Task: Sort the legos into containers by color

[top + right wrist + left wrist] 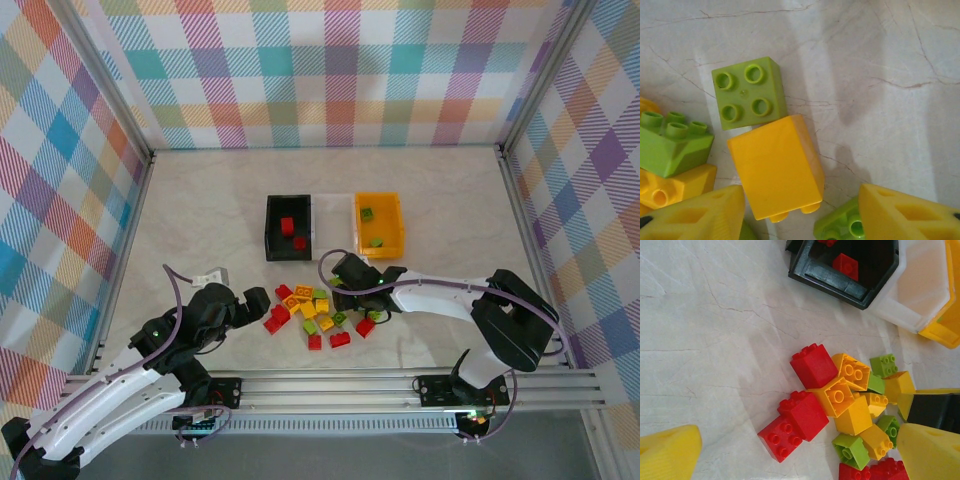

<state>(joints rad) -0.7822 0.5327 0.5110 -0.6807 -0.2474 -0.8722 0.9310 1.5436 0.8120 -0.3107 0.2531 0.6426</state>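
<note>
The legos (315,314) lie in a loose pile of red, yellow-orange and lime green bricks in front of the containers. The black bin (272,228) holds two red bricks, the white bin (333,205) looks bare, and the orange bin (398,222) holds two green bricks. My left gripper (262,304) is open at the pile's left edge, with nothing between its spread fingers (667,452). My right gripper (335,284) is open over the pile's far side, straddling a yellow brick (775,165) lying on its side beside a green brick (749,92).
Checkered walls with metal posts enclose the marble-patterned table (200,200). An aluminium rail (400,385) runs along the near edge. In the left wrist view the black bin (830,280), white bin (920,285) and orange bin (950,325) sit just beyond the pile.
</note>
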